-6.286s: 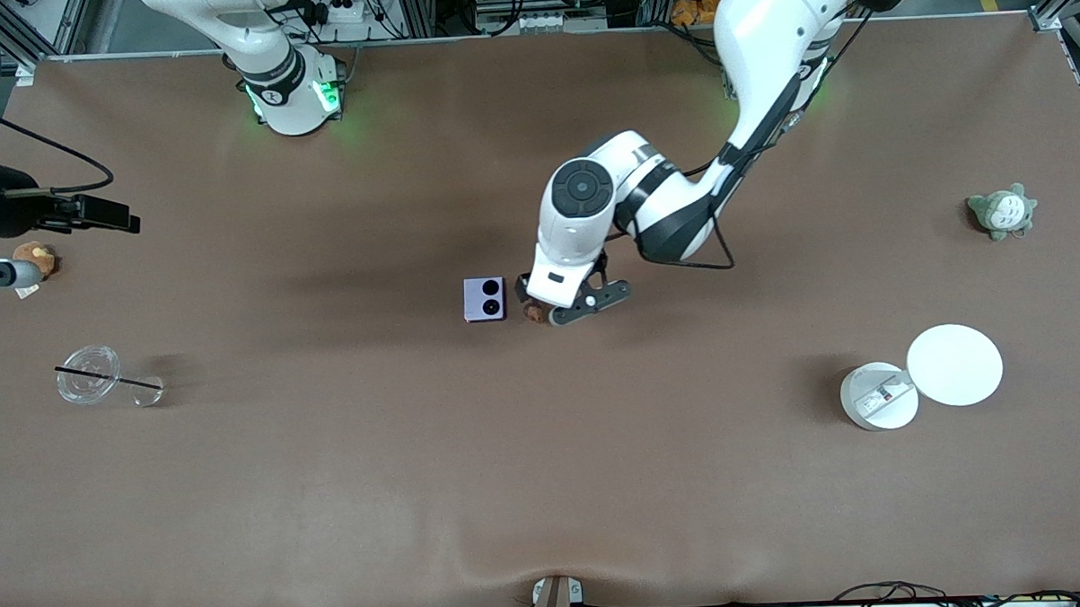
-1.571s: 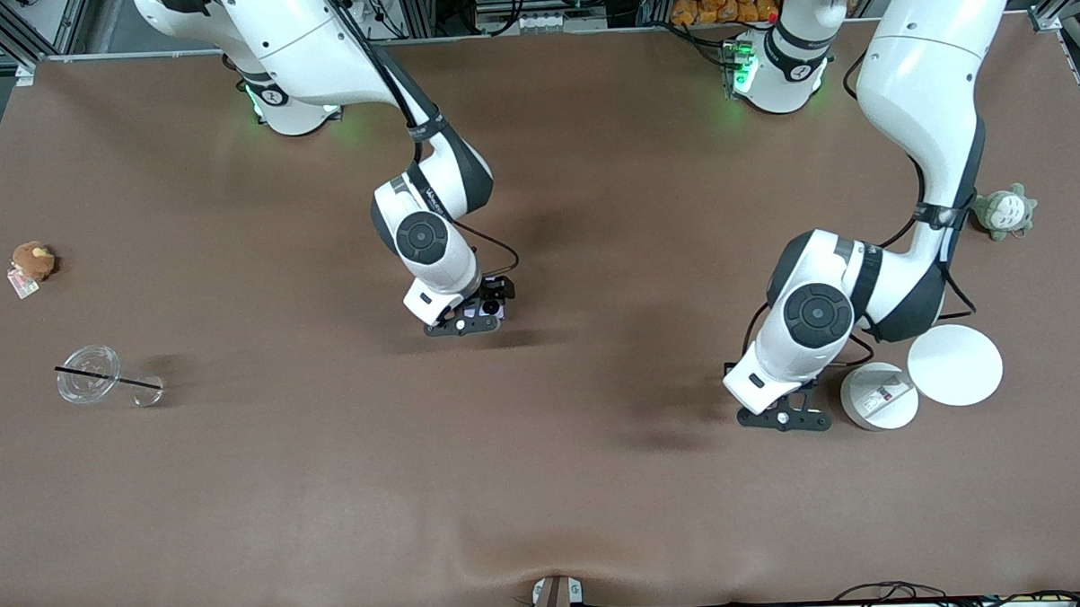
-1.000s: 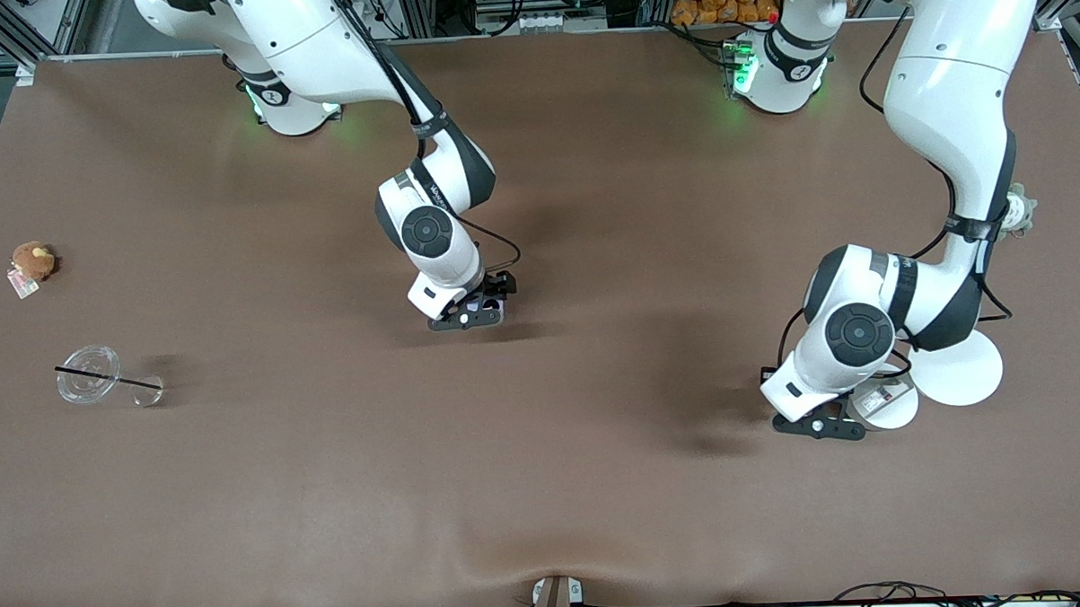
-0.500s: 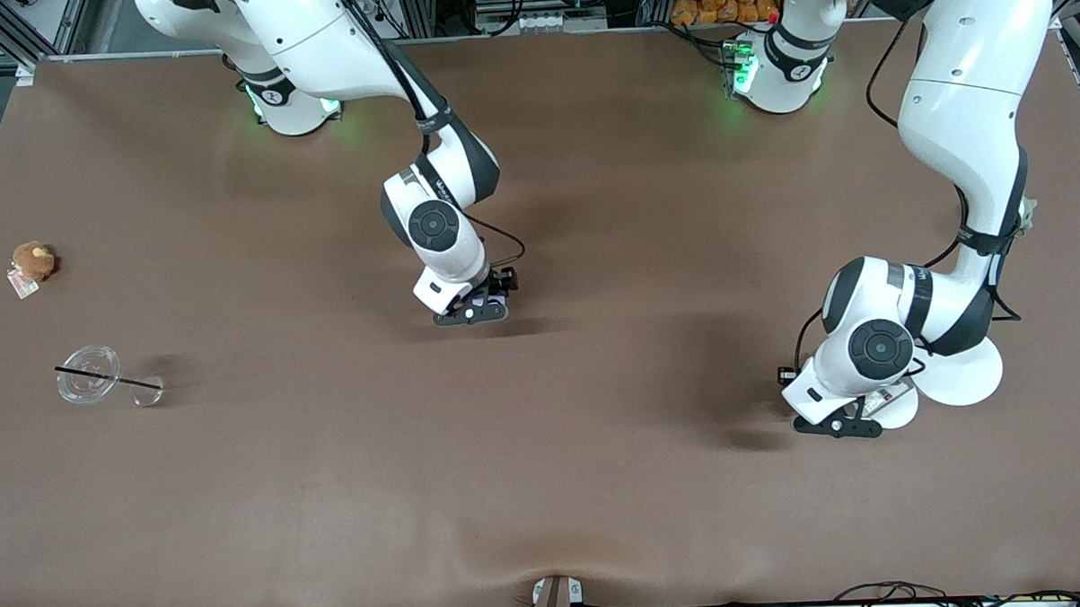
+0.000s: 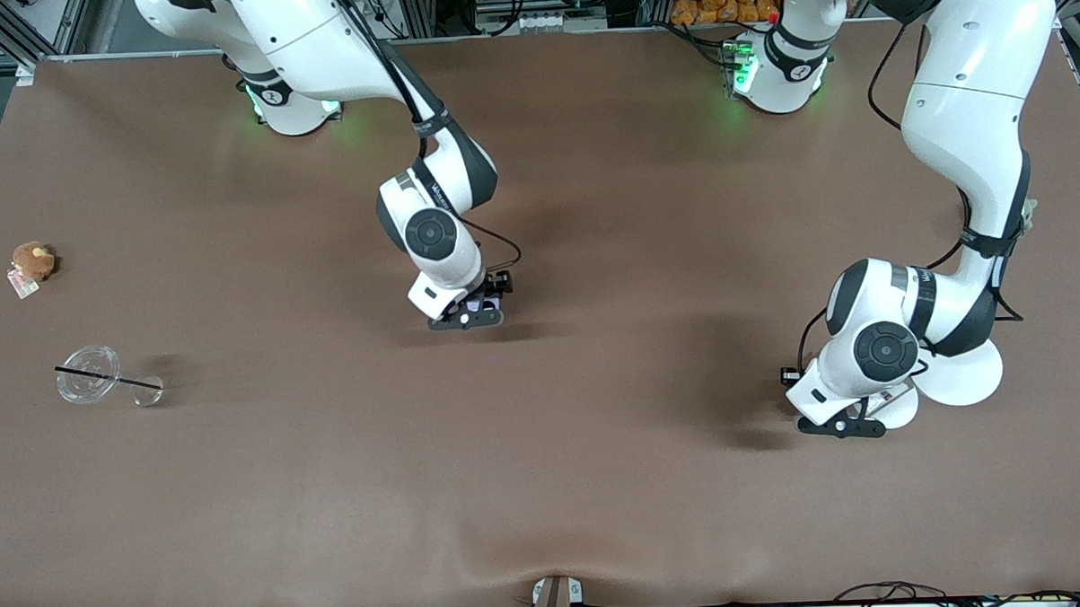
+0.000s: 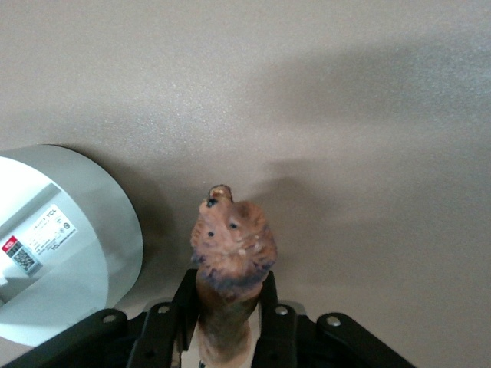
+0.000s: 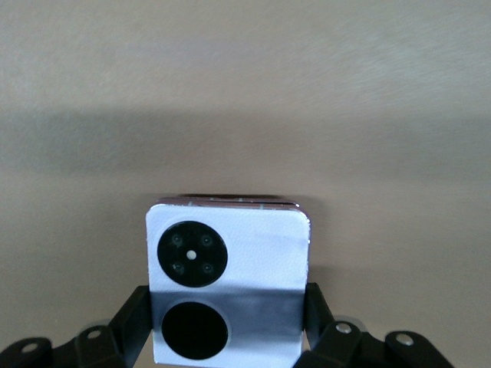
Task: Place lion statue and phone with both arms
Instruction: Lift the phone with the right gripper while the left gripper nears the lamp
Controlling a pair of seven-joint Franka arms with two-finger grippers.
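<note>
Holding the lion statue (image 6: 229, 261) between its two fingers, the left hand (image 5: 842, 425) hangs low over the desk (image 5: 546, 483) at the left arm's end, just beside a white round container (image 5: 894, 408) that bears a small label. In the left wrist view the figurine's darker head end sticks out past the fingertips, and the fingers pinch its body from both sides; it looks lifted clear of the surface, with its shadow falling on the bare brown top. A white disc (image 5: 960, 374) lies against that container, a little farther from the front camera.

Farther up the desk, near its middle, the right hand (image 5: 473, 313) is closed on the phone (image 7: 228, 276). The right wrist view shows the pale lavender face with its two black camera circles, and a finger on each side edge. Whether the phone's lower edge touches the desk or is just off it I cannot tell.

So both grasps look finished, which I judge to be roughly the halfway mark: each arm has its object, and neither has been set down. What remains is the release of the lion statue, and the carrying and the release of the phone.

Toward the right arm's end lie a clear plastic lid with a black straw (image 5: 93, 380) and, farther from the camera, a small brown plush (image 5: 32, 261).
</note>
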